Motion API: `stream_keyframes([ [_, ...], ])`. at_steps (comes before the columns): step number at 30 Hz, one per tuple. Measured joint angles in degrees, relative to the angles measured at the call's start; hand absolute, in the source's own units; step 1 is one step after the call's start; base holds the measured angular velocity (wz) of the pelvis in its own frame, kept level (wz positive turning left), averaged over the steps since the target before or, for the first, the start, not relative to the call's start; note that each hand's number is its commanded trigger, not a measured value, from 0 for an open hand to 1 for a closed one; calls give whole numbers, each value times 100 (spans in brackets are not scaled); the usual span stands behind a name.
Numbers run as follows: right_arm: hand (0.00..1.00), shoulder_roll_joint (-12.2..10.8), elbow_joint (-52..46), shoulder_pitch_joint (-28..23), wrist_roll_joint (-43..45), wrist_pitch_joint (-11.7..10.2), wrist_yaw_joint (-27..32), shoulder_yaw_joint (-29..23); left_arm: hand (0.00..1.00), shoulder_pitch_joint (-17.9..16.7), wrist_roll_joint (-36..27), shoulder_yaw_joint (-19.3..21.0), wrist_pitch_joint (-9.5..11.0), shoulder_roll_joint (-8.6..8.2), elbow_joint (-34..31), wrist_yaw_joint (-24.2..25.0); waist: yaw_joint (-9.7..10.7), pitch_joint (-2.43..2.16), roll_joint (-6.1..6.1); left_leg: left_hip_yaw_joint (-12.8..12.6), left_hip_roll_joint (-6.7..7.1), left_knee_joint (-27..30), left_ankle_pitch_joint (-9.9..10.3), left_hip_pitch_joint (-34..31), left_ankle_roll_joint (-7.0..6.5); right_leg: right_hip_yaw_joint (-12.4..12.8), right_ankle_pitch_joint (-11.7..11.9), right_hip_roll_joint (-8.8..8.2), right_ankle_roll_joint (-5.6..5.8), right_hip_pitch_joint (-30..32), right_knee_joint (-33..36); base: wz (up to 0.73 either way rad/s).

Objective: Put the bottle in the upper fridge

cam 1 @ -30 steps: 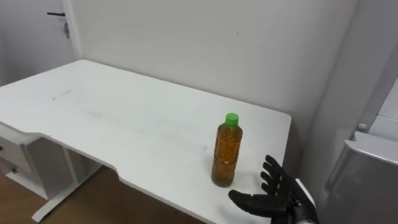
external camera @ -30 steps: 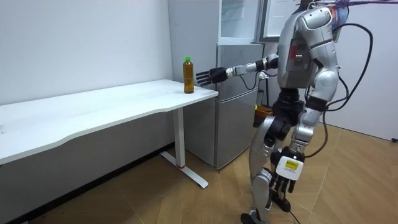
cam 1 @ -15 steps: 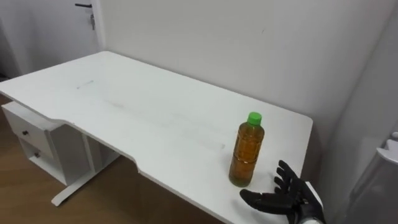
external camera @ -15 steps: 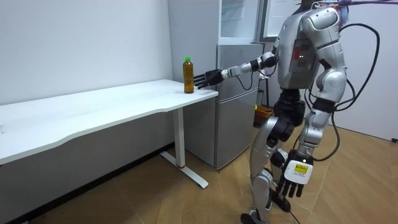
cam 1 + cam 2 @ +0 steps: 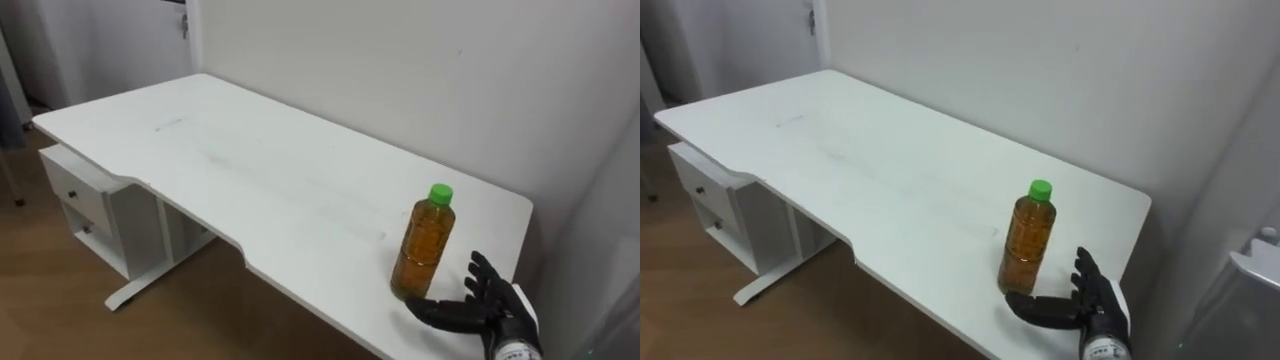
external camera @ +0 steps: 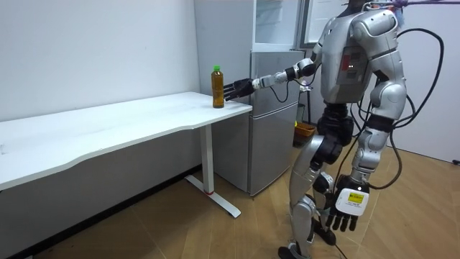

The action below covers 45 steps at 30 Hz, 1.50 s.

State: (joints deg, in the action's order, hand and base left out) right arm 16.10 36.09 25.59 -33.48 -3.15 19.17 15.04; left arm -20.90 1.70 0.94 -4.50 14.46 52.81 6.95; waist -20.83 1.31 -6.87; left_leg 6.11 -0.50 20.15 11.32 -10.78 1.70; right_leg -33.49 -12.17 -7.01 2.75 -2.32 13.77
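An amber bottle (image 5: 424, 245) with a green cap stands upright near the right end of the white table (image 5: 250, 170). My right hand (image 5: 482, 306) hovers just to the right of the bottle's base, open, with the fingers spread and the thumb stretched out close to the foot of the bottle. It holds nothing. In the room view I stand beside the table's end, right arm stretched towards the bottle (image 6: 216, 78). My left hand (image 6: 346, 212) hangs low at my side, fingers relaxed.
A grey fridge (image 6: 277, 108) stands right beside the table's end, with its upper part (image 6: 277, 21) above. A white drawer unit (image 5: 85, 195) sits under the table's left part. A wall runs behind the table. The floor is wood.
My right hand has come closer to the bottle, its thumb now near the base. The eye view has shifted, so the bottle sits further right. My left arm still hangs low.
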Motion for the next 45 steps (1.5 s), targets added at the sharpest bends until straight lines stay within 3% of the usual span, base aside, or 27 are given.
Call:
stream_keyframes([
  [7, 0, 36, 0, 89, 5, -75, 286, 59, 0, -12, -230, -1, 39, 41, 6, -16, -14, 2, -1, 29, 9, 7, -1, -54, -1, -30, 0, 2, 1, 27, 0, 3],
  [21, 0, 375, 1, 467, 7, -110, 526, 181, 0, -19, -227, -14, 96, 49, 11, -12, -169, 31, -23, 54, 15, 5, -1, -70, 0, -35, 0, 3, 1, 44, 0, 0],
  [29, 0, 383, 24, 486, 1, -112, 519, 182, 0, -77, -227, -14, 104, 59, 7, -13, -250, 54, -2, 84, 22, 50, 0, -79, 1, -31, 1, 8, 1, 33, 1, 0],
  [45, 0, 394, 271, 609, 5, -130, 565, 313, 0, -81, -241, -4, 208, 197, 8, -142, -558, 54, -35, 177, 29, 139, -8, -413, 10, -54, 0, 2, -1, 343, 112, 1],
])
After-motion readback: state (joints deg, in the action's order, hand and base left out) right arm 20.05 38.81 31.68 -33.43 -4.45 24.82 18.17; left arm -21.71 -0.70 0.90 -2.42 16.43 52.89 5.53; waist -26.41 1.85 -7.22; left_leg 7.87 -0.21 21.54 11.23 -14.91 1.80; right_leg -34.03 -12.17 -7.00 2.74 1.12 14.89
